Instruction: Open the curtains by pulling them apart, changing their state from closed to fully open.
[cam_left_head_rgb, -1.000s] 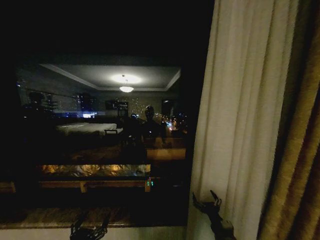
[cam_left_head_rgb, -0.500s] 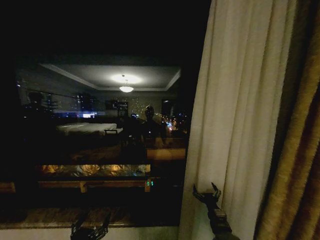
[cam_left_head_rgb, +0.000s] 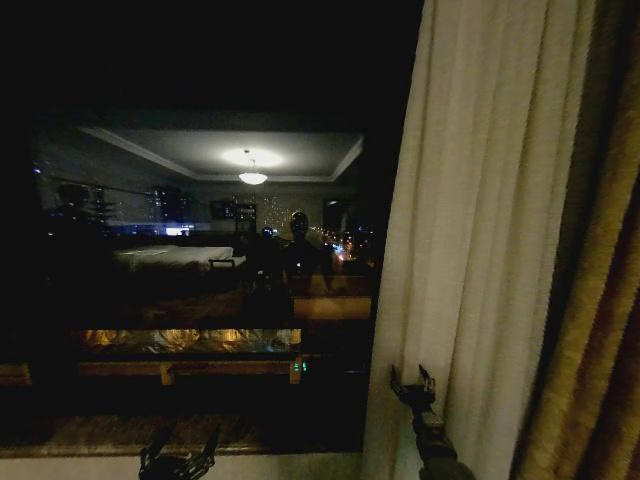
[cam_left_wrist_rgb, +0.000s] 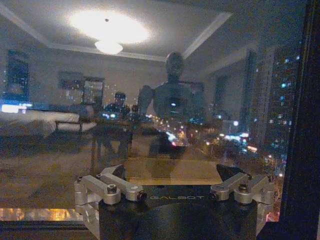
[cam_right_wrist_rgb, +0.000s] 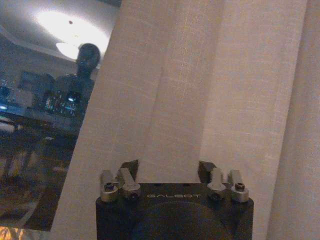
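Nearest, low at the foot of the head view, left hand (cam_left_head_rgb: 178, 462) parked before the window sill (cam_left_head_rgb: 90, 435), fingers spread wide, nothing between them, aimed at the dark glass. Further right and a little higher, right hand (cam_left_head_rgb: 413, 385) raised against the leading edge of the curtains (cam_left_head_rgb: 470, 250), fingers parted with a clear gap, fabric just ahead of the tips but not pinched; from the wrist, right hand (cam_right_wrist_rgb: 169, 172) squarely facing a fold of the weave. Sheer cream panel gathered at the right side of the window, hanging in soft vertical pleats, golden-brown drape (cam_left_head_rgb: 600, 330) just beyond its outer side. Likely light, limp and compliant: apt to bunch and slide rather than resist, snagging on finger edges a risk, thin weave best not yanked. Best hold probably a pinched pleat at the inner edge at about the hand's own height, several layers together, then a sideways sweep toward the drape. Farthest, window glass (cam_left_head_rgb: 200, 250) bare, mirroring a lit room.
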